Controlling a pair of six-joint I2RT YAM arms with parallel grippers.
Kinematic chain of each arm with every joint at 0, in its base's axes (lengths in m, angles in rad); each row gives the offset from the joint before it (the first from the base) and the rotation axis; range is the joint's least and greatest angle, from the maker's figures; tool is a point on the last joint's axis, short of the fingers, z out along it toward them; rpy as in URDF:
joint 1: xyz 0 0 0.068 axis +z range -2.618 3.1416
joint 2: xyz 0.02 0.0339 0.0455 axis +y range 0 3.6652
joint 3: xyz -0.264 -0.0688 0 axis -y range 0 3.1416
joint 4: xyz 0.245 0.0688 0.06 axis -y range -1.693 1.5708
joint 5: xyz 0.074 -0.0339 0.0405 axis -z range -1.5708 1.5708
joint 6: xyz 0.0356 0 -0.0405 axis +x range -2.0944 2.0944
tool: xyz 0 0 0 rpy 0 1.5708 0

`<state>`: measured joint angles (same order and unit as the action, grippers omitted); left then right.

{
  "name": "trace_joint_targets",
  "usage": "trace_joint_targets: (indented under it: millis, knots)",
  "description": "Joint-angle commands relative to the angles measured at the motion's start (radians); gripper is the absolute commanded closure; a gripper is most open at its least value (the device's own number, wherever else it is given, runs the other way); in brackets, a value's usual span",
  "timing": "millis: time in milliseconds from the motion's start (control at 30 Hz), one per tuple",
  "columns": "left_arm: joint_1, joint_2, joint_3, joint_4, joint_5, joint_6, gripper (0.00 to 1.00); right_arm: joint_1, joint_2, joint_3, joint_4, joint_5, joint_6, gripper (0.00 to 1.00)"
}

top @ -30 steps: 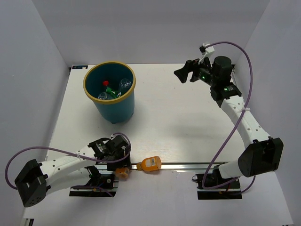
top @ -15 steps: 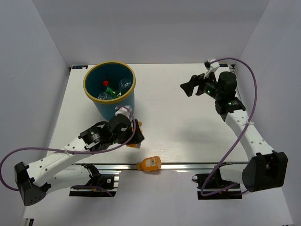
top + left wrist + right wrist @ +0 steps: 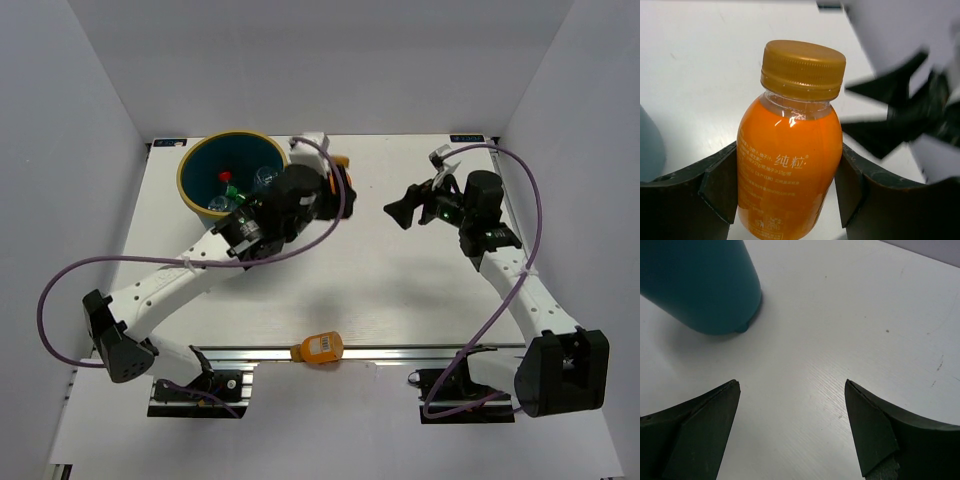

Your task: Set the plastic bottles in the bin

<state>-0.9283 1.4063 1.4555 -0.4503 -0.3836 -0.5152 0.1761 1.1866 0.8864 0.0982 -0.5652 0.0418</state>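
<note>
While the top cam gives only a bit of orange at my left gripper (image 3: 337, 178), the L wrist cam makes it plain: both fingers (image 3: 715, 185) press the sides of one stubby orange bottle (image 3: 790, 165), gold cap on, held just right of the bin (image 3: 181, 175). Only the top cam looks inside the bin: red-capped bottle (image 3: 225, 178), green bottle (image 3: 236, 193) and clear bottles (image 3: 265, 178). The second orange bottle (image 3: 320, 347) lies on the rail (image 3: 410, 350) at the near edge. My right gripper (image 3: 791, 387) is spread wide w/ nothing in it.

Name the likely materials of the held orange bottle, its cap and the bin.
Orange bottle: probably clear glossy plastic; highlights, clear neck above the orange fill. Cap: likely gold plastic, ridged, satin sheen. Bin: opaque teal plastic by its look, smooth, matte.
</note>
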Motion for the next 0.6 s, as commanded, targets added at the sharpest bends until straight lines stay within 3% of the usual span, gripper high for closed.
trace_joint_targets:
  millis: [0,100,200,367,500,533,567]
  knots:
    - [0.163,-0.017,0.13,0.032,-0.134,0.049,0.76,-0.006,-0.054,-0.016,-0.04,-0.109,-0.133,0.11]
    - [0.293,-0.027,0.155,0.004,-0.139,0.04,0.79,0.003,-0.097,-0.033,-0.087,-0.192,-0.247,0.11]
    - [0.344,-0.073,0.135,-0.021,-0.17,0.043,0.77,0.051,-0.137,-0.043,-0.176,-0.228,-0.351,0.11]
    - [0.424,-0.199,-0.038,0.001,-0.19,-0.019,0.71,0.322,-0.134,-0.026,-0.296,-0.089,-0.536,0.11]
    - [0.512,-0.17,-0.055,-0.023,-0.144,-0.017,0.54,0.517,-0.056,0.009,-0.387,-0.016,-0.573,0.11]
    - [0.522,-0.155,-0.043,-0.039,-0.138,-0.019,0.42,0.545,-0.045,0.011,-0.391,-0.001,-0.566,0.11]
    - [0.528,-0.136,-0.011,-0.056,-0.132,-0.022,0.36,0.568,-0.035,0.011,-0.397,0.011,-0.565,0.11]
